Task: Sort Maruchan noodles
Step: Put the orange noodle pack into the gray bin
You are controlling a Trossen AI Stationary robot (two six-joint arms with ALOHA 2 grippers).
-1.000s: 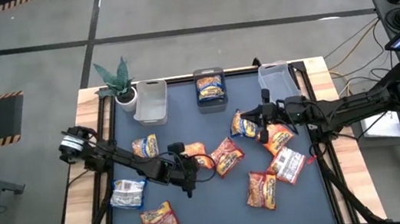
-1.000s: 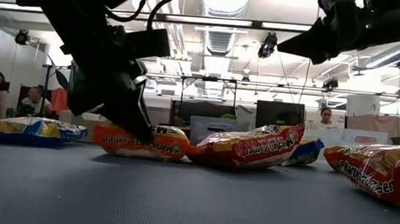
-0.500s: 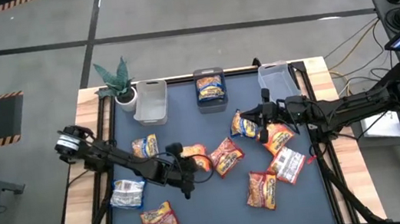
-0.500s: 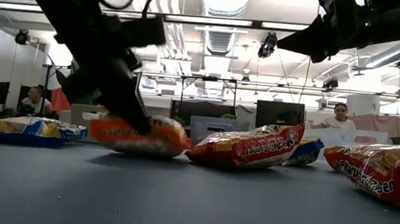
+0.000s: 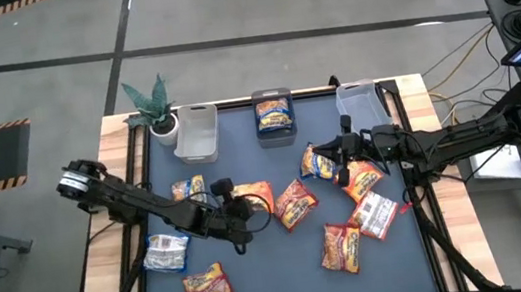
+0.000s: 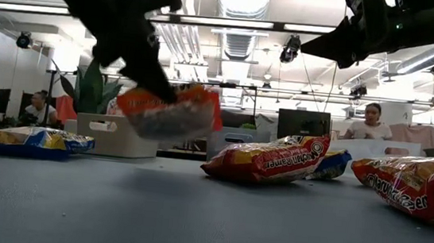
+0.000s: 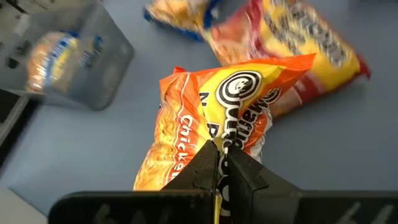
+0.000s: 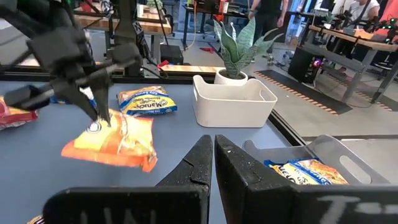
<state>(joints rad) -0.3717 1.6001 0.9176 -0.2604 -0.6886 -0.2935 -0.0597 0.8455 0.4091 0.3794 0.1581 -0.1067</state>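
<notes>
a: what has my left gripper [image 7: 217,163] got?

b: it's pinched tight on one edge of the orange chicken packet [image 5: 253,199], which hangs clear of the mat in the low view, near the centre of the high view, a touch toward 7 o'clock. it dangles by a corner, so i'd move slowly to stop it swinging or slipping.

a: where would i take it?

b: three bins [image 5: 196,132] sit along the 12 o'clock edge. the middle bin [image 5: 271,97] holds a blue-yellow packet; the left one by the potted plant [image 5: 154,104] looks empty, so i'd judge that a fair target. carry high enough to clear the red packet [image 5: 295,204] just beside it at 3 o'clock.

a: and my right gripper [image 8: 213,152]?

b: fingers together, holding nothing, hovering above the packets toward 2 o'clock. i'd leave it parked.
</notes>
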